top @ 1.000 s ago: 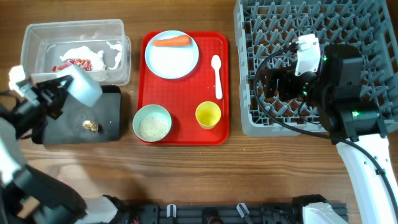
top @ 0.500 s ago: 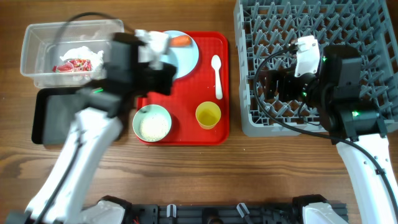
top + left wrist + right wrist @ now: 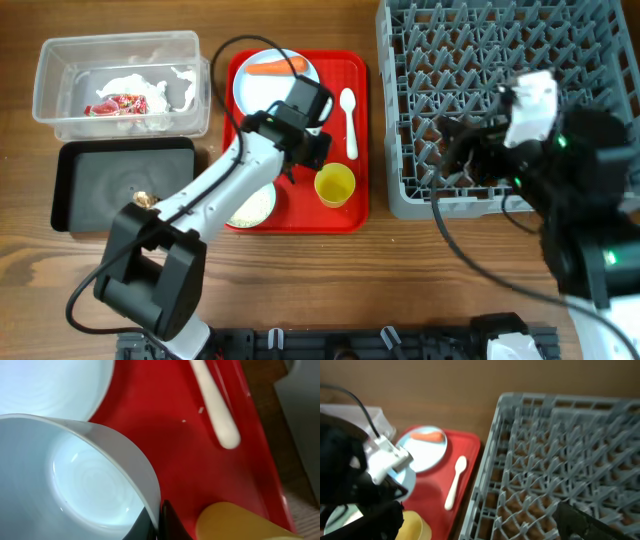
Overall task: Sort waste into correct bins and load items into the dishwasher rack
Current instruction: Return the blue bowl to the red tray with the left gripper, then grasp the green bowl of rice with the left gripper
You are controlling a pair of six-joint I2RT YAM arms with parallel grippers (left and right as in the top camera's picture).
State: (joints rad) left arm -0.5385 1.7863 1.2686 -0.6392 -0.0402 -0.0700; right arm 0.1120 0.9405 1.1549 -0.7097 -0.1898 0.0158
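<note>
My left gripper (image 3: 160, 521) is shut on the rim of the small pale blue bowl (image 3: 85, 475), held over the red tray beside the yellow cup (image 3: 334, 185). In the overhead view the left gripper (image 3: 303, 152) covers the bowl. The bowl also shows in the right wrist view (image 3: 404, 480). The pale blue plate (image 3: 262, 92) carries the carrot (image 3: 275, 67). The white spoon (image 3: 348, 120) lies on the tray. The green bowl (image 3: 258, 205) holds rice. My right gripper (image 3: 462, 140) is open and empty over the grey rack (image 3: 480, 60).
The clear tub (image 3: 60, 60) holds the red wrapper (image 3: 118, 103) and white paper (image 3: 150, 82). The black tray (image 3: 100, 175) below it holds a brown scrap (image 3: 146, 200). The red tray (image 3: 345, 215) lies between the bins and the rack.
My left arm has swung from over the black tray across to the red tray, still holding the blue bowl. The right arm has shifted right over the rack.
</note>
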